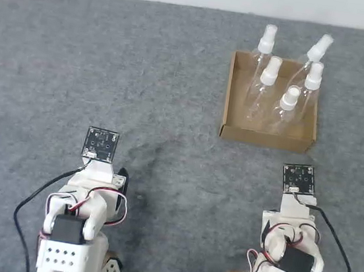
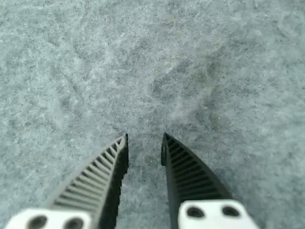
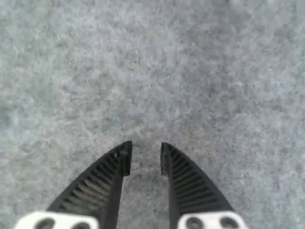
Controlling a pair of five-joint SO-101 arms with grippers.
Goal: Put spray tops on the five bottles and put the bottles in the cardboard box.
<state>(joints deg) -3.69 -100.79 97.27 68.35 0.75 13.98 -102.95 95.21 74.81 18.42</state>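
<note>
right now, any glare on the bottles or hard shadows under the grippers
High view: soft, even light; the clear spray bottles in the cardboard box show no strong glare, and their see-through bodies blend into the cardboard. Left wrist view: no hard-edged shadow on the grey mat by the left gripper. Right wrist view: the same by the right gripper.

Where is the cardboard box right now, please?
In the high view, the cardboard box sits right of centre near the far edge of the grey table, with five bottles standing in it.
</note>
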